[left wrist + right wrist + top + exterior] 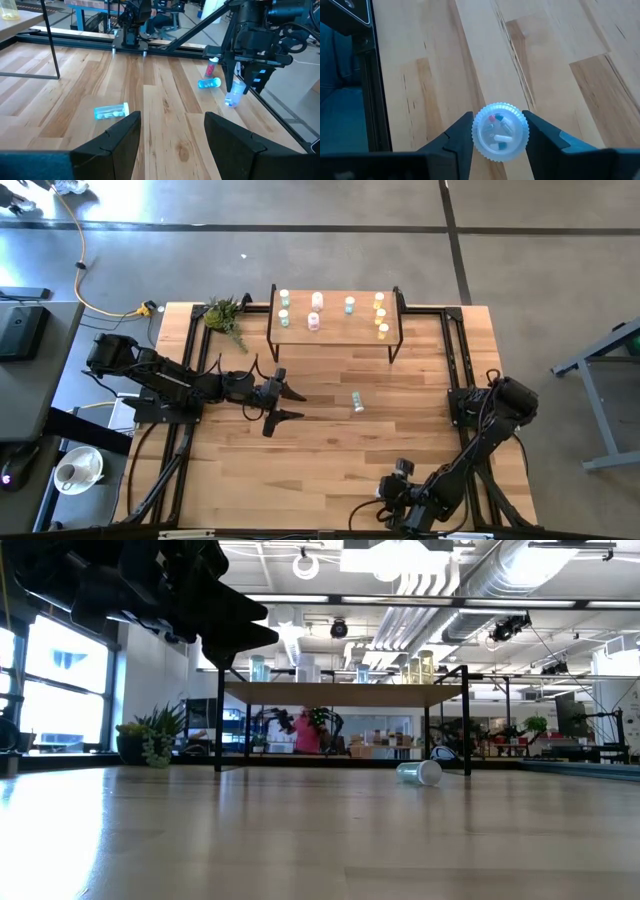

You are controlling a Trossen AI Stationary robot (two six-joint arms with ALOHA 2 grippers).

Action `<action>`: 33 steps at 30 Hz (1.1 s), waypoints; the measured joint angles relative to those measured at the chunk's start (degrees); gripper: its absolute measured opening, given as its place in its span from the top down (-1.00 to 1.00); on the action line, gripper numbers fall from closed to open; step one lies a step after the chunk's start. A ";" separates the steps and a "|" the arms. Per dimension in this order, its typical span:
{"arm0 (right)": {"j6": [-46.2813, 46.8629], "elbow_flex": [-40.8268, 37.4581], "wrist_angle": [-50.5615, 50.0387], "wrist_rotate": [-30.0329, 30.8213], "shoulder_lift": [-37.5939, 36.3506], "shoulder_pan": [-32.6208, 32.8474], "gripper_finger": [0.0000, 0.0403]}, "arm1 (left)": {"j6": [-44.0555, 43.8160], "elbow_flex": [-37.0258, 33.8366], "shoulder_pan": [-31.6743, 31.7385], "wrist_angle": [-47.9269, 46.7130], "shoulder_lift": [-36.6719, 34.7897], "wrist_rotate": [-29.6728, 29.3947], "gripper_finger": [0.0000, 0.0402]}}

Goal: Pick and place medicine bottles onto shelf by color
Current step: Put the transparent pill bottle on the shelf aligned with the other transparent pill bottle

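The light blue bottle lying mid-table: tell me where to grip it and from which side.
Grip the light blue bottle across its round body, coming straight down from above with the left pincer, which is open beside it. It lies on its side, so the fingers should straddle its long axis.

A small green plant (226,314) sits at the table's (300,460) far corner (leaves sprawling); a cup (68,473) lies offside.

No legible text or labels
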 joint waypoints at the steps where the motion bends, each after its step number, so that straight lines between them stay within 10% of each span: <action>1: -0.01 0.01 -0.05 0.05 0.00 0.00 0.34 | 0.00 0.00 0.00 0.00 0.00 0.00 -0.04; 17: -10.84 -0.21 -0.46 2.03 -2.76 -5.58 0.35 | 1.53 0.07 -0.02 -6.41 -6.37 -1.26 -0.04; 33: -41.39 -0.10 9.54 -5.25 -7.98 -27.99 0.36 | 0.61 0.00 -1.14 -32.18 -22.40 -9.26 -0.04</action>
